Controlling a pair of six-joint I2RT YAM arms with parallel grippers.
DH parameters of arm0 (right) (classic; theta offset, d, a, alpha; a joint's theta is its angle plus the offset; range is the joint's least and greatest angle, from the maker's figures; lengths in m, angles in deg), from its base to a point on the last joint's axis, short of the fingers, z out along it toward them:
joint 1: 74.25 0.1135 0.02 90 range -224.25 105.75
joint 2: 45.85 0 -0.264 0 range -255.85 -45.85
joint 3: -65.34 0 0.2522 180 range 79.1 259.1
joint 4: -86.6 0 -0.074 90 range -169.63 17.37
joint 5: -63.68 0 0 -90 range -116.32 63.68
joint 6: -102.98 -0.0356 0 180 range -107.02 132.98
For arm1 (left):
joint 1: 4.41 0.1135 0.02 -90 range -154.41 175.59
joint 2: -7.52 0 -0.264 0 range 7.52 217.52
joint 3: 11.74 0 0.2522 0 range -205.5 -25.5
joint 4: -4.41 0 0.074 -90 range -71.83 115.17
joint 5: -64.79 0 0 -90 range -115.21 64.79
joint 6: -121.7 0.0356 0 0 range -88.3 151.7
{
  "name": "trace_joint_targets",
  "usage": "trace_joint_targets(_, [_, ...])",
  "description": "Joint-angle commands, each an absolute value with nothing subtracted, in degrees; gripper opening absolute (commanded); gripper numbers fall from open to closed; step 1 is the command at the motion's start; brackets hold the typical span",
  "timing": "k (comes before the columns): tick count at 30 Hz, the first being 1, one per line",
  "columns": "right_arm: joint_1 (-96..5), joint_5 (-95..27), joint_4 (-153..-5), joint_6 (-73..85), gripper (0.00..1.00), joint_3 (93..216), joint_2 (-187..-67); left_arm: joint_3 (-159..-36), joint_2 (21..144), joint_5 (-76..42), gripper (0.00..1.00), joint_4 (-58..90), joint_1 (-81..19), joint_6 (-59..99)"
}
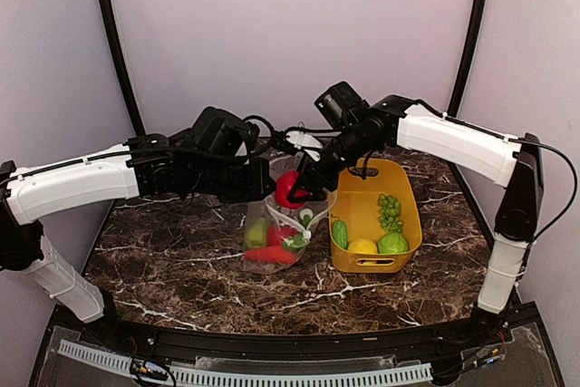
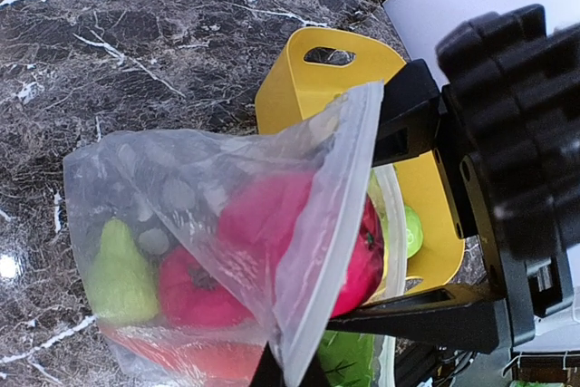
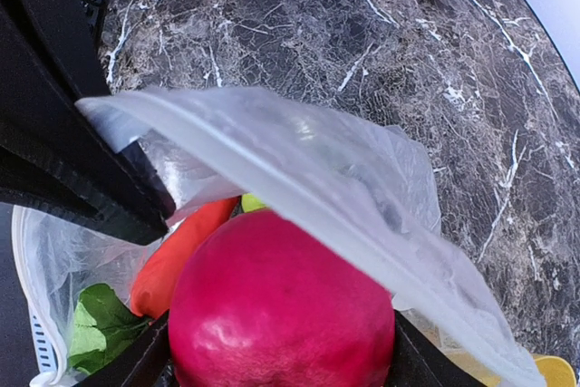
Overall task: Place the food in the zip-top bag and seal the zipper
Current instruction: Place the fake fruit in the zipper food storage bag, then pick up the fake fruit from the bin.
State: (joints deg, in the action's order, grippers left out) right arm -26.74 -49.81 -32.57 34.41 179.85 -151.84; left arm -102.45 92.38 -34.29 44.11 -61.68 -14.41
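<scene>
The clear dotted zip-top bag [image 1: 272,237] hangs open at the table's middle, its mouth edge with the zipper strip [image 2: 337,215] pinched in my shut left gripper [image 2: 288,371]. It holds a green pear [image 2: 118,269], a red tomato [image 2: 195,292], an orange-red piece [image 3: 177,251] and a leafy green one [image 3: 95,328]. My right gripper [image 1: 299,189] is opening around a round red fruit [image 3: 283,305] at the bag's mouth, partly under the upper lip [image 3: 299,169]. A lemon [image 1: 362,246], green grapes [image 1: 390,210] and green round pieces [image 1: 392,243] lie in the yellow bin.
The yellow plastic bin [image 1: 406,189] stands right of the bag, touching or nearly touching it, and shows behind the bag in the left wrist view [image 2: 299,88]. Dark marble tabletop [image 1: 163,269] lies around them. Both arms meet above the bag.
</scene>
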Motion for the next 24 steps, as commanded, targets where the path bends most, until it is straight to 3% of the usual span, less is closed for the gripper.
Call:
trace_joint_targets(1, [-26.3, -50.2, -31.8, 33.7, 0.74, 182.4, -152.0, -102.0, 91.2, -35.3, 0.01, 43.6, -62.0, -14.7])
trace_joint_targets(8, [-27.0, -54.6, -30.6, 35.2, 0.82, 181.2, -146.6, -100.3, 90.5, -36.3, 0.01, 43.8, -61.8, -14.9])
trace_joint_targets(24, [-33.5, -51.4, -29.1, 39.2, 0.83, 168.5, -129.9, -99.2, 87.8, -39.8, 0.01, 48.2, -61.4, -13.1])
